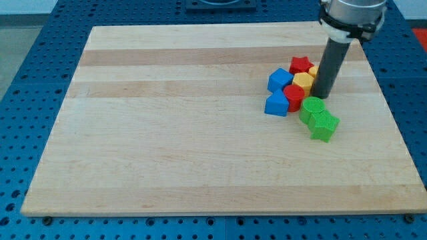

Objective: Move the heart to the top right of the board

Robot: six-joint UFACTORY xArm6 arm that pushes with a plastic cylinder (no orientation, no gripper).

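A tight cluster of blocks sits on the right side of the board (200, 153). It holds a red star (301, 65), a blue block (278, 80), a yellow block (303, 83), a second yellow block (313, 71) that may be the heart, partly hidden by the rod, a round red block (294, 97), and a blue block (276, 105). Two green blocks (311, 107) (324, 125) lie just below. My tip (323, 97) stands at the cluster's right edge, against the yellow blocks and just above the upper green block.
The board's right edge (393, 120) is a short way to the right of the cluster. Blue perforated table (40, 80) surrounds the board. The arm's body (352, 13) hangs over the board's top right corner.
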